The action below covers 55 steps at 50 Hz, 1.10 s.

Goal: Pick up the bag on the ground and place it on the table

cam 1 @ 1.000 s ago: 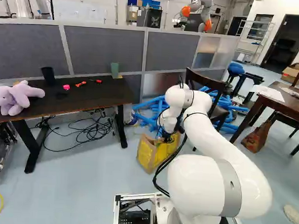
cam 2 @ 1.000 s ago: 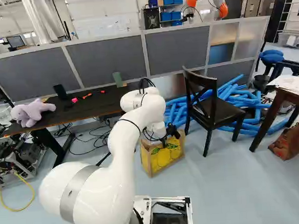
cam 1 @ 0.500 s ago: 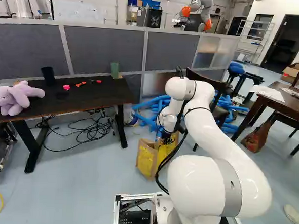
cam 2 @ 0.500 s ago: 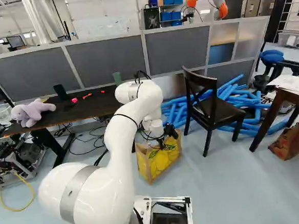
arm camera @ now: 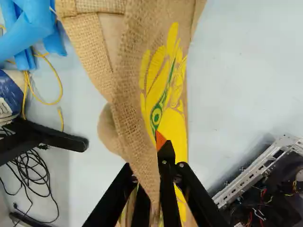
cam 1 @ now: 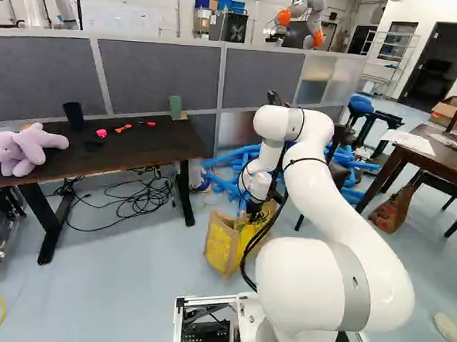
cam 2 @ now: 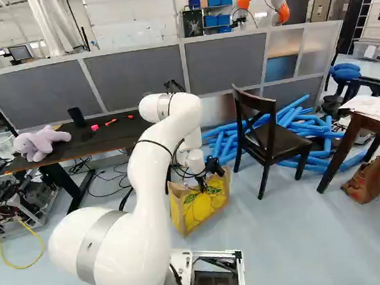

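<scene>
Pale floor [cam 2: 281, 240], grey partition [cam 1: 157, 74] behind: yellow-printed burlap bag [cam 2: 201, 210] down low by the blue tubes [cam 2: 226, 144].
Gripper [cam 2: 213, 168] pinches the bag's upper edge, one finger on either face of the cloth (orange pad just peeking out in the wrist view); bag leans; can't tell if its underside touches floor. Dark table [cam 1: 152, 143] well apart from it, plush elephant [cam 1: 28, 149] on top; black chair [cam 2: 284, 142] near the bag, other side.

dark table [cam 1: 156, 145] with purple plush [cam 1: 28, 147], black cup [cam 1: 73, 116], green cup [cam 1: 175, 107], small items [cam 1: 101, 133]
</scene>
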Tool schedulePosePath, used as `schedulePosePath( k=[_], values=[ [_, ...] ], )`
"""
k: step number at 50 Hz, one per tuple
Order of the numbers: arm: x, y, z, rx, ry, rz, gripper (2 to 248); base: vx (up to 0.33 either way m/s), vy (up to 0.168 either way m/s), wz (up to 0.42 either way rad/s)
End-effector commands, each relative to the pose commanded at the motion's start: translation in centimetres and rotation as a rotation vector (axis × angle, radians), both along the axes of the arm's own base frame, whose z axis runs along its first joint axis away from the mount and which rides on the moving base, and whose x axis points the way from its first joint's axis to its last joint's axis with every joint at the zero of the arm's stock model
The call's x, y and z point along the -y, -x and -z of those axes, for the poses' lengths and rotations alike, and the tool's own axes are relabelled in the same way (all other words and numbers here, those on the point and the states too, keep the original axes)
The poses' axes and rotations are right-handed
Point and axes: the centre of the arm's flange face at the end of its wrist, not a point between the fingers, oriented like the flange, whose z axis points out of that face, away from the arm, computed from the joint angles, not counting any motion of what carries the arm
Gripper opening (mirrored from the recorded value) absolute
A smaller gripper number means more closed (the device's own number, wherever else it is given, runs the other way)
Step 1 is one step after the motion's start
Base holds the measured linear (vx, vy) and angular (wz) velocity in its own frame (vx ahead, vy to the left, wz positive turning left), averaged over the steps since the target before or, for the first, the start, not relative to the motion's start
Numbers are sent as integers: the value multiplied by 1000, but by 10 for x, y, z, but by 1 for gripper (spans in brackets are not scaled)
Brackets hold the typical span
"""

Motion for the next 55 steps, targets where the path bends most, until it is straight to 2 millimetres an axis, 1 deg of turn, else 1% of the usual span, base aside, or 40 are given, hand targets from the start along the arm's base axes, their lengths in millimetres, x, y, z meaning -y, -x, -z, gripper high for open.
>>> schedulePosePath(
  k=[55],
  values=[
    [-21,62,-83,-44,-1,-190,22,0,0,0]
  ],
)
